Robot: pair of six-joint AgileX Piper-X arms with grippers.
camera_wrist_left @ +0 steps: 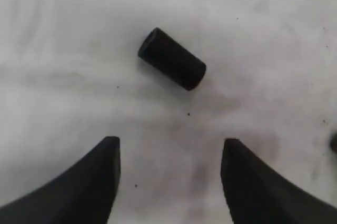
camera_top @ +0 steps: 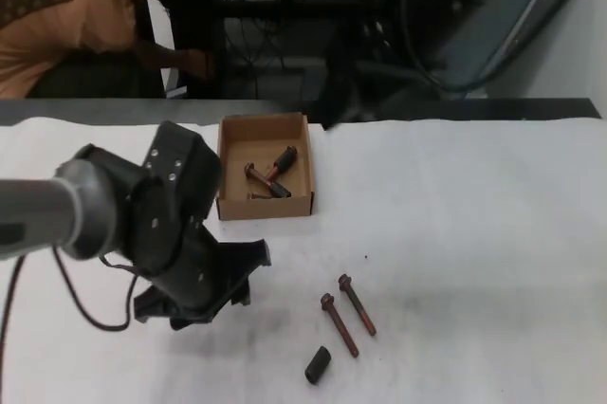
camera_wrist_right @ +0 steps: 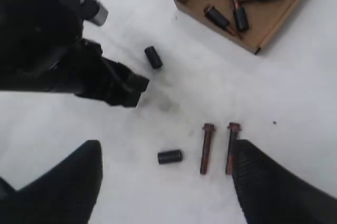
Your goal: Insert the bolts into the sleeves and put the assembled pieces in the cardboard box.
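Two loose sleeves, two loose bolts, one cardboard box and three assembled pieces are counted on the white surface [camera_top: 474, 233].

Nearest the camera, the near sleeve [camera_top: 318, 364] is seen lying on its side, at about 7 o'clock from the two bolts [camera_top: 339, 325] and close to them without touching. The bolts are laid side by side, almost parallel, with a small gap between them and their heads turned towards the far side.

The right pincer [camera_wrist_right: 167, 144] is held above this group. Its fingers [camera_wrist_right: 68, 187] are spread wide and nothing is gripped. In its wrist view the near sleeve and both bolts are seen on the surface within the span of the gap.

At about 10 o'clock from the bolts, the left pincer [camera_wrist_left: 171, 141] is held low over the surface. Its fingers [camera_wrist_left: 100, 182] are also parted wide and nothing is held. The far sleeve [camera_wrist_left: 171, 58] is found just ahead of the fingertips, in line with the gap. It lies on its side, skewed across that line, and is touched by neither finger.

Farthest off, at about 11 o'clock from the bolts, the cardboard box [camera_top: 232, 134] is set with its top open. The three assembled pieces [camera_top: 283, 159] are lain inside, each a bolt with a dark sleeve on its shank, two of them crossed.
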